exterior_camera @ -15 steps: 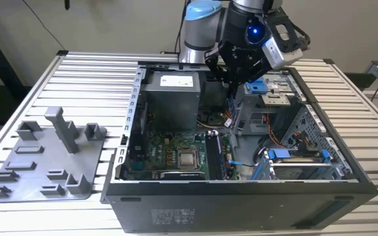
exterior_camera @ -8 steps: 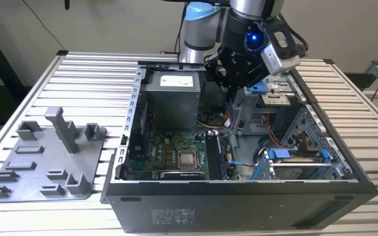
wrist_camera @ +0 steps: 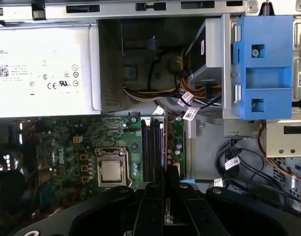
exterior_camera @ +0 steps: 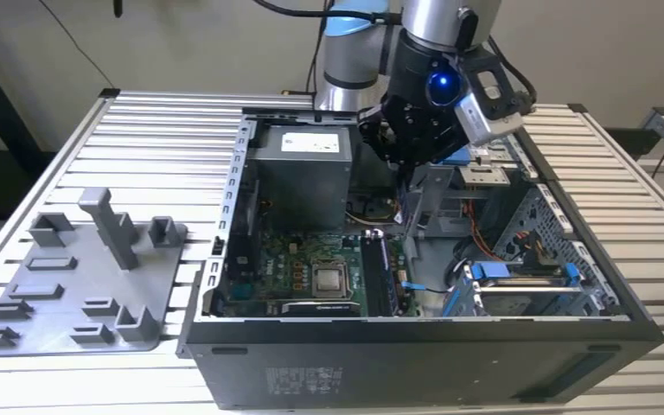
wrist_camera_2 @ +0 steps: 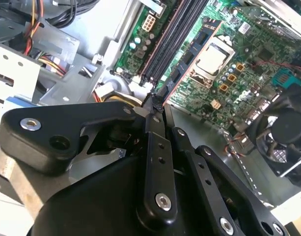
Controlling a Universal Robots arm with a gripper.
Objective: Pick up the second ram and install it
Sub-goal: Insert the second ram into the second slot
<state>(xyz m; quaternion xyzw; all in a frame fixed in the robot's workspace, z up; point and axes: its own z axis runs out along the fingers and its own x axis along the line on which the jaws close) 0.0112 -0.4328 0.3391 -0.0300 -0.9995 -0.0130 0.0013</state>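
**Gripper (exterior_camera: pixel 406 162) clamped narrow on the second ram (wrist_camera_2: pixel 154 100) above the open computer case (exterior_camera: pixel 424 337)**

Exterior view: The computer case lies open on the slatted table (exterior_camera: pixel 159 130). Taking the processor (exterior_camera: pixel 332 278) on the motherboard (exterior_camera: pixel 291 259) as the centre of a clock, the gripper hangs at about 1 o'clock, above the case's inside and clear of the board. The grey power supply (exterior_camera: pixel 303 164) stands at 12 o'clock. The light grey tray (exterior_camera: pixel 32 324) with its ridges lies outside the case at 9 o'clock. A dark stick stands in the memory slots (exterior_camera: pixel 376 275) just beside the processor at 3 o'clock.

Second wrist view: The black fingers (wrist_camera_2: pixel 155 147) are drawn close together, with only a thin gap between them. A thin dark board, the second ram, is pinched edge-on at their tips. The tips lie in line with the end of the long dark memory slots, which run beside the processor. How far the ram is above the slots cannot be told here. A black fan (wrist_camera_2: pixel 283 132) sits at the far side of the board from the slots.

First wrist view: The fingertips (wrist_camera: pixel 155 189) point at the memory slots, which lie between the processor and a blue bracket (wrist_camera: pixel 263 64). The power supply is beyond the board.
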